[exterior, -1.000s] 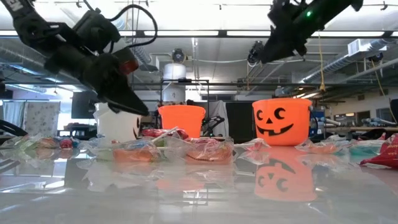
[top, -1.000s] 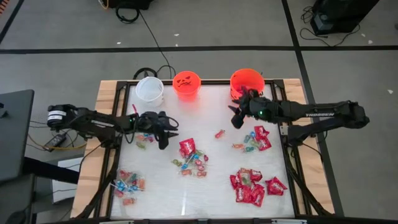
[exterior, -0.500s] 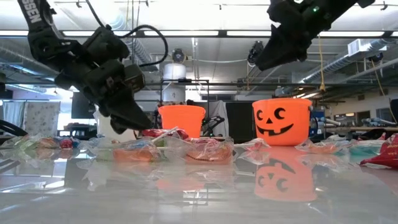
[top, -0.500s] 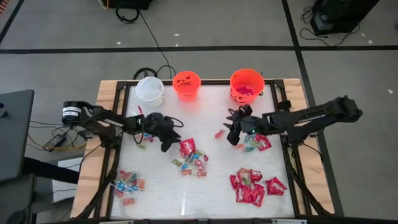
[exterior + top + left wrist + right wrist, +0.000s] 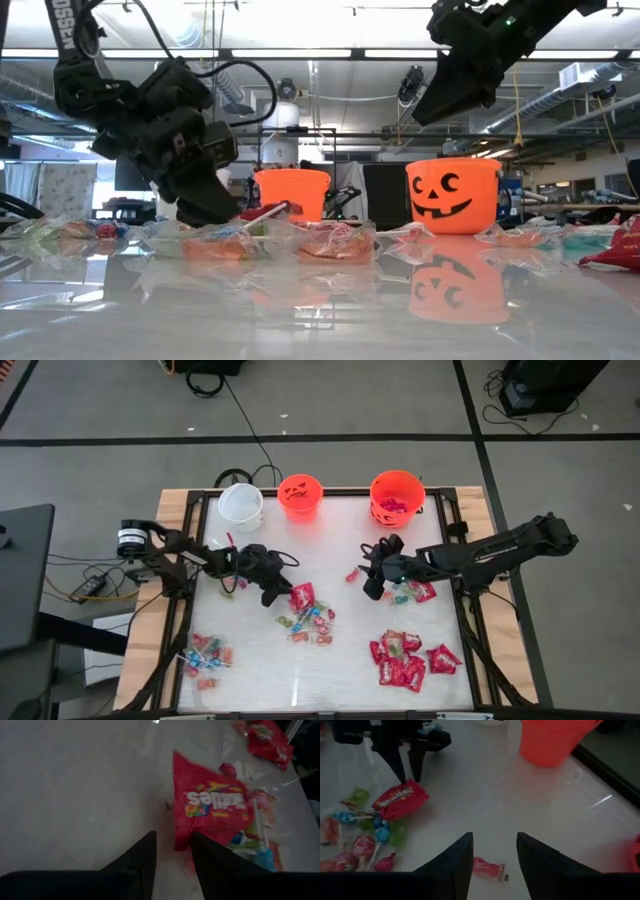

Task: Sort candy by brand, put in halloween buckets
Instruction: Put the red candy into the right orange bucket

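Landmark: the small orange plastic jack-o'-lantern bucket (image 5: 299,496) at the middle of the table's far edge.

Step in hand (judged): each arm is lining up on one sweet. The left gripper (image 5: 272,587) hovers on the near-left side of the landmark, its fingers parted narrowly and empty, their tips at one corner of a shiny red rectangular candy packet (image 5: 301,597); the left wrist view shows that packet (image 5: 212,802) lying flat, just beyond the tips and a little to one side. To do this well, the gripper should shift over so the packet's edge lies between the fingers, then descend squarely and close on the crinkled rim, not the flat face, which would likely slip on the glossy tabletop (image 5: 330,530).

The right gripper (image 5: 370,582) hangs near-right of the landmark, fingers moderately apart and empty. A single small red wrapped piece (image 5: 353,574) lies just beside it; in the right wrist view this piece (image 5: 488,868) sits on the table between the finger silhouettes. A straight descent looks sufficient.

Counts: three buckets — a white round plastic pail (image 5: 241,503) just left of the landmark, the landmark itself, and a larger orange plastic bucket (image 5: 397,495) to its right, already holding some pink-red sweets. Loose candy lies in about five groups: a small mixed cluster (image 5: 232,582) behind the left gripper, a lollipop heap (image 5: 310,621) nearer than the red packet, a mixed pile (image 5: 207,657) far near-left, red packets with small sweets (image 5: 414,586) near the right gripper, and a heap of red packets (image 5: 408,658) near-right. Single pieces are too small to count.
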Tool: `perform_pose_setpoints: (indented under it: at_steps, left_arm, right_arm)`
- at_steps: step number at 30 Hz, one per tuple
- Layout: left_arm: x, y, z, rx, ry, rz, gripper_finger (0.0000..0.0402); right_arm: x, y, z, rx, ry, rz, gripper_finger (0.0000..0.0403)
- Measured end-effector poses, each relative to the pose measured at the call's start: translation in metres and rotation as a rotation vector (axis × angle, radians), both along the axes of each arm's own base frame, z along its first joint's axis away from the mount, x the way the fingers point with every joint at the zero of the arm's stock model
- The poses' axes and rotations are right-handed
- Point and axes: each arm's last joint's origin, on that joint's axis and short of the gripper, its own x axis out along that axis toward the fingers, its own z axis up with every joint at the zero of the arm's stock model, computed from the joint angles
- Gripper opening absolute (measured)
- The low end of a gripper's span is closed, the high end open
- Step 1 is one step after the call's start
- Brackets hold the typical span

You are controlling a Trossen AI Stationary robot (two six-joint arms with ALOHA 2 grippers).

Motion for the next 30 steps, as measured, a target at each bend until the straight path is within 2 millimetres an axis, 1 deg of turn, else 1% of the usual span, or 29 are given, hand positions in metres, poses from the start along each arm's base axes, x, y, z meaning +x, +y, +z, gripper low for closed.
perform_pose_setpoints:
  at_steps: [2, 4, 6, 8, 9, 10, 13, 16, 18, 22, 25, 28, 30]
  left_arm:
    - [0.002, 0.000, -0.001, 0.005, -0.013, -0.003, 0.0122]
    - [0.003, 0.000, 0.000, 0.015, -0.014, -0.008, 0.0105]
    - [0.005, 0.001, 0.002, 0.032, -0.040, -0.014, 0.0074]
    - [0.009, 0.001, 0.007, 0.036, -0.083, -0.020, 0.0032]
    - [0.010, 0.002, 0.009, 0.037, -0.102, -0.023, 0.0017]
    - [0.012, 0.002, 0.011, 0.040, -0.122, -0.026, 0.0010]
    - [0.017, 0.002, 0.018, 0.054, -0.183, -0.029, 0.0007]
    - [0.024, 0.003, 0.027, 0.090, -0.243, -0.041, 0.0004]
    - [0.029, 0.004, 0.032, 0.126, -0.273, -0.054, 0.0004]
    - [0.039, 0.007, 0.042, 0.196, -0.316, -0.035, 0.0003]
    - [0.044, 0.008, 0.048, 0.238, -0.348, -0.051, 0.0002]
    - [0.046, 0.008, 0.051, 0.255, -0.370, -0.092, 0.0001]
    - [0.047, 0.007, 0.052, 0.243, -0.377, -0.122, 0.0001]
  right_arm:
    - [0.000, 0.002, 0.000, 0.006, -0.005, -0.007, 0.0162]
    - [-0.001, 0.004, 0.000, 0.011, -0.011, -0.014, 0.0162]
    - [-0.001, 0.005, 0.000, 0.022, -0.017, -0.025, 0.0162]
    - [-0.001, 0.007, -0.001, 0.032, -0.032, -0.045, 0.0162]
    - [0.000, 0.007, -0.002, 0.038, -0.047, -0.058, 0.0161]
    - [0.001, 0.008, -0.006, 0.041, -0.054, -0.071, 0.0161]
    - [0.004, 0.009, -0.027, 0.061, -0.075, -0.107, 0.0161]
    - [0.011, 0.010, -0.044, 0.078, -0.091, -0.068, 0.0161]
    - [0.019, 0.011, -0.049, 0.075, -0.117, -0.019, 0.0161]
    - [0.036, 0.011, -0.058, 0.015, -0.177, 0.042, 0.0161]
    - [0.047, 0.011, -0.067, -0.019, -0.189, 0.137, 0.0161]
    - [0.054, 0.009, -0.073, -0.066, -0.184, 0.186, 0.0161]
    - [0.055, 0.009, -0.077, -0.128, -0.153, 0.221, 0.0161]
